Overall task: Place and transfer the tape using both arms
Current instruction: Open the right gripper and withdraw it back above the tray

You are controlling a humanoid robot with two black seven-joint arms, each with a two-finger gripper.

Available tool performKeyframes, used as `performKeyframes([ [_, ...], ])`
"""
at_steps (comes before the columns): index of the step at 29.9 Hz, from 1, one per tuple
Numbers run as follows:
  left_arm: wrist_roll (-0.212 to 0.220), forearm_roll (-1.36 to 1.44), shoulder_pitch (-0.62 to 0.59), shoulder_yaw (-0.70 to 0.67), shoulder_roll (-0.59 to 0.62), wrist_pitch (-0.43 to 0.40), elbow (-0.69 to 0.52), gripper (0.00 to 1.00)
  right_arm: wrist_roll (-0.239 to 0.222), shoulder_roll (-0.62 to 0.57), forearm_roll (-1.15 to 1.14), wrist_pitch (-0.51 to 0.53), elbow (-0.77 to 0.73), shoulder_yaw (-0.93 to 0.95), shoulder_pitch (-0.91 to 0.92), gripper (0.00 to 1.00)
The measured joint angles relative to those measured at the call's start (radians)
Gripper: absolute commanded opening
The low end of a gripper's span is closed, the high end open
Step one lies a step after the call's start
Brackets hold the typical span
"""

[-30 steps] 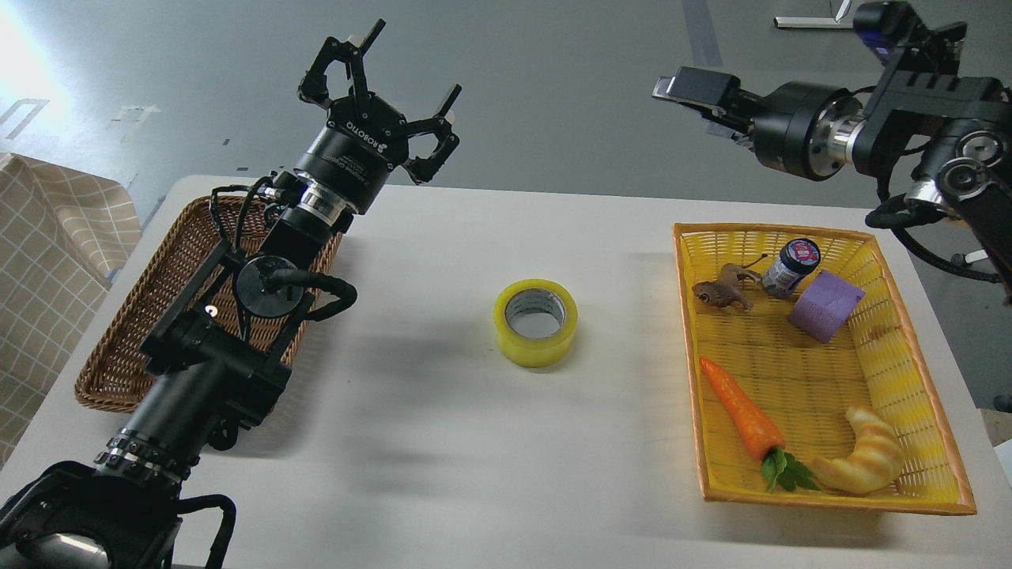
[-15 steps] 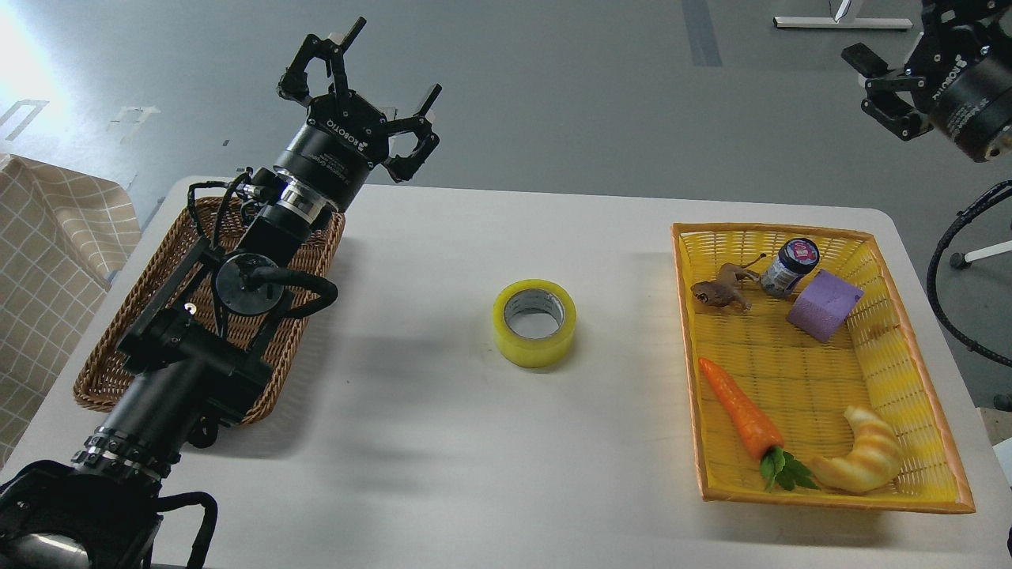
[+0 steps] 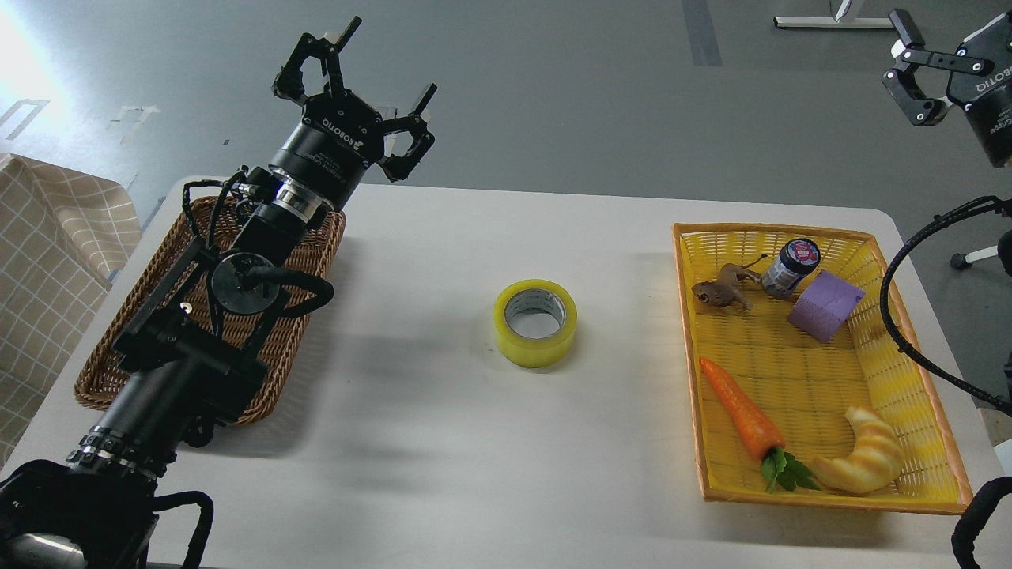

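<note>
Tape [image 3: 535, 322]: lies flat on the tabletop [image 3: 443, 442], core hole facing up, touching nothing. It is the landmark for every place below.
Left claw [image 3: 357, 75]: up and far left of the tape, lifted beyond the far tabletop edge; fingers spread apart, nothing between them.
Right claw [image 3: 909, 67]: far right of the tape and high, at the top corner of the view; one finger shows, the rest is cut by the frame edge, so I cannot tell if it is apart or together. Nothing visible in it.
Wicker basket [image 3: 118, 371]: left of the tape, well apart, partly under the left arm.
Yellow basket [image 3: 921, 371]: right of the tape, well apart; holds a purple block [image 3: 825, 305], carrot [image 3: 739, 415], croissant [image 3: 863, 462], small jar [image 3: 788, 267] and a toy animal [image 3: 723, 289].
Handling, judged: the roll looks light and stiff; the wound film and grey-white core should resist squeezing. The glossy yellow outer face is likely slick, and the roll could roll away if tipped on edge.
Grip, judged: best hold is across the ring wall, one finger inside the core hole and one on the outer face. Spanning the whole outside would need near-full opening.
Transfer, judged: gripping one side of the ring leaves the opposite wall free for the other claw.
Stage, judged: tape not yet taken; both claws well apart from it.
</note>
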Motion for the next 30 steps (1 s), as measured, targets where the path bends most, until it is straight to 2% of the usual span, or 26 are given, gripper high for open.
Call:
performKeyframes([
  [8,0.003,0.002,-0.001,0.002,0.006,0.000,-0.001,0.98,0.007,0.020,0.106,0.000,-0.034,0.006,-0.006,0.99],
  [16,0.014,0.003,0.000,0.004,0.020,0.000,0.000,0.98,0.064,0.022,0.184,0.000,-0.038,0.030,-0.028,0.98],
  [20,0.015,0.003,0.000,0.004,0.020,0.000,0.002,0.98,0.094,0.065,0.188,0.000,-0.040,0.031,-0.062,0.98],
  [30,0.007,0.024,0.000,0.004,0.019,0.000,0.002,0.98,0.101,0.117,0.190,0.000,-0.052,0.028,-0.152,0.98],
])
